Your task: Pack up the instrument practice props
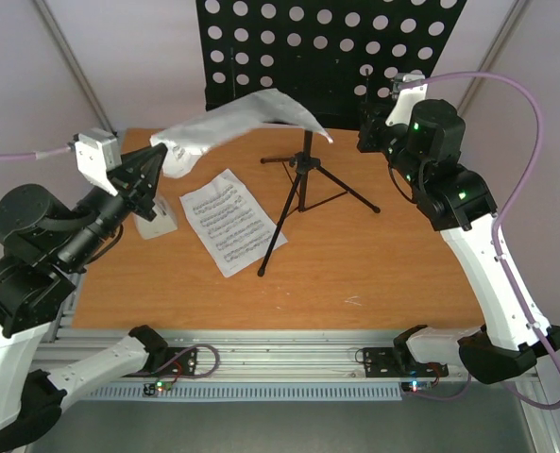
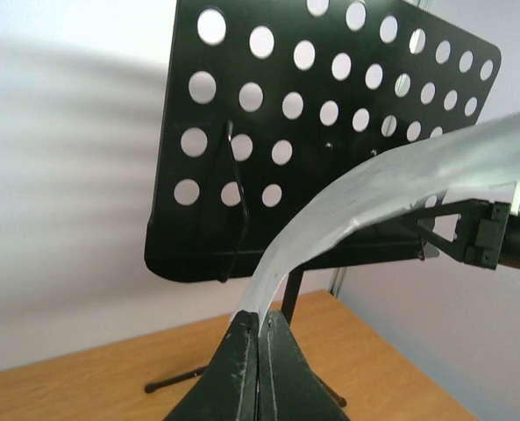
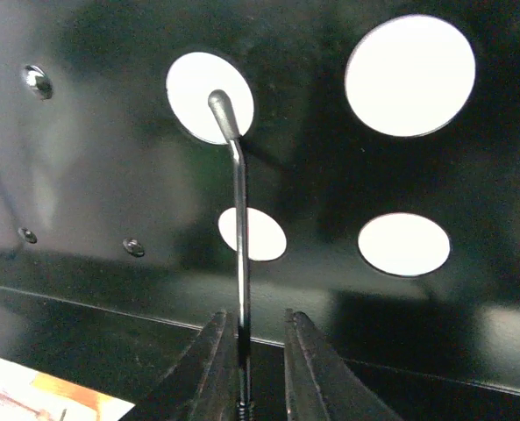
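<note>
The black music stand has its perforated desk (image 1: 336, 47) at the back and its tripod legs (image 1: 303, 189) on the table. My left gripper (image 1: 157, 160) is shut on the end of a thin white sheet, which arches in the air toward the desk; the left wrist view shows the pinch (image 2: 260, 317) and the sheet (image 2: 382, 184). A sheet-music page (image 1: 228, 222) lies flat on the table. My right gripper (image 1: 369, 127) is at the desk's lower right, jaws slightly apart around the thin wire page holder (image 3: 239, 219). A pale object (image 1: 159, 225), perhaps the metronome, is partly hidden under my left gripper. No clear cover is visible.
The wooden table (image 1: 374, 264) is flanked by pale walls at the back and sides. A metal rail (image 1: 289, 359) runs along the near edge. A lilac cable (image 1: 534, 123) loops off the right arm.
</note>
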Robot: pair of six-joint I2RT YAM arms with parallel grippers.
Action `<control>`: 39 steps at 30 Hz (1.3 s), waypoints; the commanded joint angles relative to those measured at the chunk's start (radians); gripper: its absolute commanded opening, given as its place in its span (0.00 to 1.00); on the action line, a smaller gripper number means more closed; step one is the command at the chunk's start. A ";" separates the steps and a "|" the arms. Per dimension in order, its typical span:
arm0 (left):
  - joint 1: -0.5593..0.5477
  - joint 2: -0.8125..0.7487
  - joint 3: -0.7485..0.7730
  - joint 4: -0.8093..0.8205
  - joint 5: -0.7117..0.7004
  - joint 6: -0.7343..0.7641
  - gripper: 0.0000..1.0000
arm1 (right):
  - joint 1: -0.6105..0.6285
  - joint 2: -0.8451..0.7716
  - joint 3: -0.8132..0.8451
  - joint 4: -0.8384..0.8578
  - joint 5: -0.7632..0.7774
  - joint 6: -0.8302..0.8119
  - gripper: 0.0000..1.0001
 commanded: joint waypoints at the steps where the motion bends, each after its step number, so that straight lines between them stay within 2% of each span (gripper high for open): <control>1: -0.002 -0.022 -0.026 -0.018 0.033 -0.025 0.01 | -0.005 0.007 0.005 -0.021 0.029 -0.003 0.23; 6: -0.001 -0.036 -0.063 -0.029 0.083 -0.050 0.00 | -0.005 -0.008 0.004 -0.028 0.015 -0.015 0.42; 8: -0.002 -0.037 -0.070 -0.045 0.123 -0.056 0.00 | -0.006 -0.019 0.007 -0.035 0.004 -0.023 0.56; 12: -0.001 -0.038 -0.089 -0.083 0.203 -0.060 0.00 | -0.005 -0.055 0.002 -0.049 -0.021 -0.034 0.79; 18: -0.002 -0.038 -0.160 -0.116 0.421 -0.055 0.00 | -0.005 -0.145 -0.042 -0.050 -0.054 -0.049 0.97; 22: -0.001 -0.031 -0.246 -0.112 0.608 -0.045 0.01 | -0.005 -0.197 -0.033 -0.126 -0.065 -0.074 0.99; 27: -0.002 -0.007 -0.330 -0.112 0.727 -0.077 0.00 | -0.005 -0.300 -0.103 -0.190 -0.007 -0.104 0.99; 34: 0.016 0.052 -0.544 0.036 0.714 -0.280 0.01 | -0.005 -0.445 -0.264 -0.236 0.139 -0.123 0.99; 39: 0.103 0.150 -0.695 0.168 0.739 -0.436 0.00 | -0.006 -0.500 -0.354 -0.270 0.217 -0.141 0.98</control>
